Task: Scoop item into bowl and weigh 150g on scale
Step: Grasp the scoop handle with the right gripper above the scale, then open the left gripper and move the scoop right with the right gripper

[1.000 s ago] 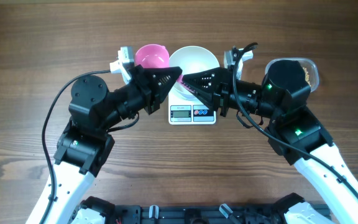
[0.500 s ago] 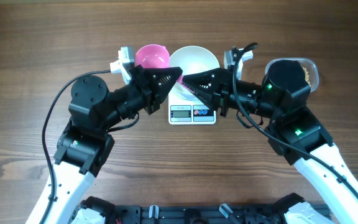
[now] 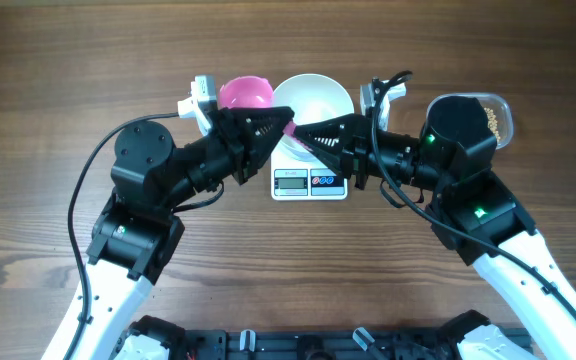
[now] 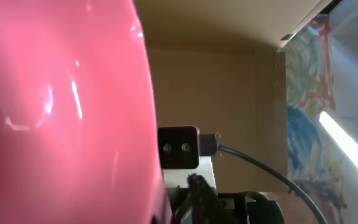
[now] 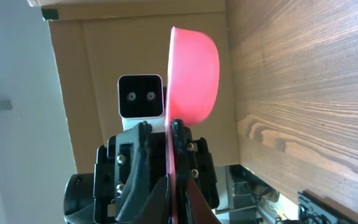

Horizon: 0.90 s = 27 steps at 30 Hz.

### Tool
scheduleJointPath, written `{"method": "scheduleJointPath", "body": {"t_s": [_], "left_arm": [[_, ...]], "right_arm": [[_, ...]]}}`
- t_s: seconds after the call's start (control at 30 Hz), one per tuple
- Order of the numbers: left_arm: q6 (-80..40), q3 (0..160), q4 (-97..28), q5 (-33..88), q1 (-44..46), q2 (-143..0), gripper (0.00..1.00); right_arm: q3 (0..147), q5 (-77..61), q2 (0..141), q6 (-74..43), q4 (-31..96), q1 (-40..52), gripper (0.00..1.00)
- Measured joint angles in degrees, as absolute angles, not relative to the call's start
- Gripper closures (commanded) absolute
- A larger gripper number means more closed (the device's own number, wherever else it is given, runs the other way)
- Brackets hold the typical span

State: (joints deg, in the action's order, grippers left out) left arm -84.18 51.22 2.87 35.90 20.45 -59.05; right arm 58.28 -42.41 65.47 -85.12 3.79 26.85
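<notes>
A pink scoop (image 3: 245, 93) hangs over the table left of the white bowl (image 3: 313, 98), which stands on the white scale (image 3: 310, 181). My right gripper (image 3: 305, 131) is shut on the scoop's thin handle; in the right wrist view its fingers (image 5: 188, 196) press that handle from both sides, with the scoop's cup (image 5: 194, 74) beyond. My left gripper (image 5: 160, 132) faces it tip to tip, its jaws standing a little apart around the same handle. The scoop's cup (image 4: 61, 93) fills the left half of the left wrist view. Tan beans (image 3: 495, 115) show in a clear tub behind the right arm.
The clear tub (image 3: 508, 112) lies at the back right, mostly hidden by the right arm. Both arms meet over the white bowl's left part, behind the scale's display (image 3: 290, 181). Bare wood table (image 3: 58, 80) extends left and right.
The right gripper's jaws have closed onto the scoop's handle. The left gripper's jaws have begun to part. The arms have hardly moved.
</notes>
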Motion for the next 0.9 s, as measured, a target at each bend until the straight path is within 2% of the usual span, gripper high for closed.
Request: {"method": "scheduleJointPath", "body": {"t_s": [0.07,0.17,0.23,0.6,0.9], "left_arm": [[-83.8,51.2,3.0,35.9,20.4,-59.0,0.34],[-83.6,51.2,3.0,35.9,20.4,-59.0,0.16],[-83.4,51.2,2.5,35.9,20.4,-59.0,0.01],[-69.3,51.3,-14.6,35.9,20.4,-59.0,0.0],[-56.1,51.3,-24.7,35.9,20.4,-57.1,0.0]], "right_arm": [[58.3,-42.4,65.5,-84.2,3.9,26.9,0.96],[58.3,-42.3,65.5,-82.2,4.3,26.9,0.96],[58.3,-42.1,65.5,-80.9,4.7,26.8,0.95],[58.9,-38.0,65.6,-71.7,16.9,25.9,0.95],[72.8,-24.0,65.8,-58.3,44.1,22.3,0.95]]}}
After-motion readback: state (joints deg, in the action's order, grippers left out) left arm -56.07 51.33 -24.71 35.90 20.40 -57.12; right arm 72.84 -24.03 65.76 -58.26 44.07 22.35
